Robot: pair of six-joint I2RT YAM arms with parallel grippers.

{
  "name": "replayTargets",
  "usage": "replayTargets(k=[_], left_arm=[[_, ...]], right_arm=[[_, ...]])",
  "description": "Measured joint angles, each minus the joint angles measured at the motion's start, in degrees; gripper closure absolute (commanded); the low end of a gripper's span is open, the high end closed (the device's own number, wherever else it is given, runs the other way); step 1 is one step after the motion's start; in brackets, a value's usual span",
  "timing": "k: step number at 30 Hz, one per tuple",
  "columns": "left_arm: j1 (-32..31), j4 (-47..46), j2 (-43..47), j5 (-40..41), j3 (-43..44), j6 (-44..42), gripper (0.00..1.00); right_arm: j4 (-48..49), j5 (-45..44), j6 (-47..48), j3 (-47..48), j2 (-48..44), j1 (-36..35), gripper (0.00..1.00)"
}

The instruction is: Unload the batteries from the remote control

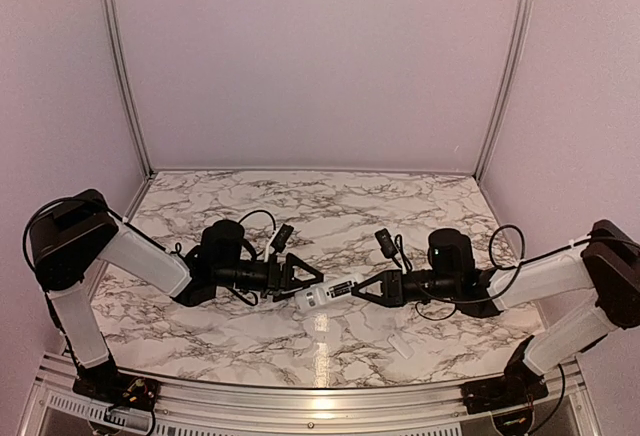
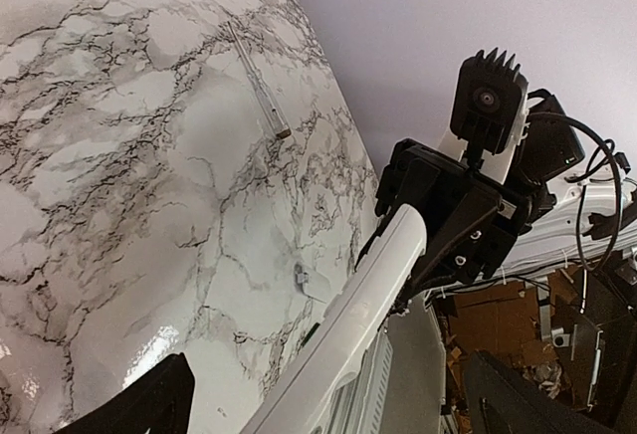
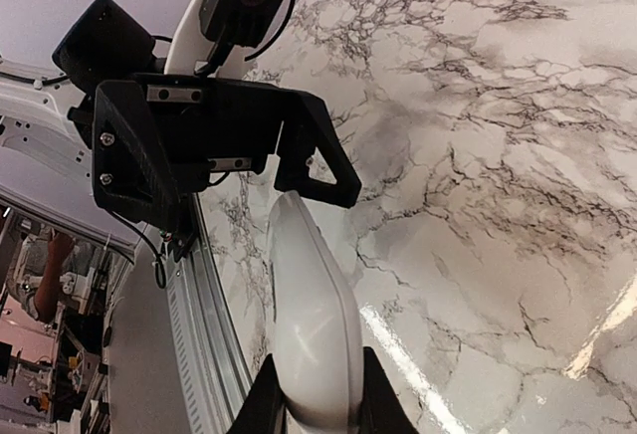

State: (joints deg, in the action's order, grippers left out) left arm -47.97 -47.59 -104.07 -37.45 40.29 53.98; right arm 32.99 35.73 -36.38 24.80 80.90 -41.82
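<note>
The right gripper [image 1: 360,291] clamps one end of the remote [image 1: 322,296], held above the marble table [image 1: 400,216]. The left gripper [image 1: 316,278] faces it, fingers wide open at the other end.

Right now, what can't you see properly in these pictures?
- Batteries: in the top view the remote control is too small to tell if they're inside. Both wrist views show mostly its white shell.
- Right claw tips: cut off by the bottom edge in the right wrist view.
- Little white piece: too small to name in the left wrist view.
</note>
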Motion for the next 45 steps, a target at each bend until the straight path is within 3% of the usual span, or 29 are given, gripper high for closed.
replayTargets(k=[7,16,23,31,37,45], left_arm=[[1.6,8.1,2.0,8.3,-0.7,-4.1,0.01],[1.7,19.2,17.4,25.7,-4.2,-10.4,0.01],[1.7,21.5,23.9,32.1,-7.1,-12.6,0.01],[1.7,23.2,25.3,34.8,-7.3,-13.6,0.01],[1.7,24.0,25.3,35.0,-7.3,-13.9,0.01],[1.7,24.3,25.3,35.5,-7.3,-14.4,0.01]], right_arm=[[0.0,-4.3,-2.6,0.0,2.1,0.0,1.00],[0.5,-7.6,-5.1,2.4,9.7,0.0,1.00],[-1.9,-11.5,-5.5,6.1,11.6,-0.1,0.72],[-8.0,-15.8,-4.9,7.5,13.7,-0.1,0.69],[-11.7,-17.9,-3.6,10.0,15.6,-0.1,0.45],[-18.2,-21.8,-1.1,14.0,15.5,-0.1,0.35]])
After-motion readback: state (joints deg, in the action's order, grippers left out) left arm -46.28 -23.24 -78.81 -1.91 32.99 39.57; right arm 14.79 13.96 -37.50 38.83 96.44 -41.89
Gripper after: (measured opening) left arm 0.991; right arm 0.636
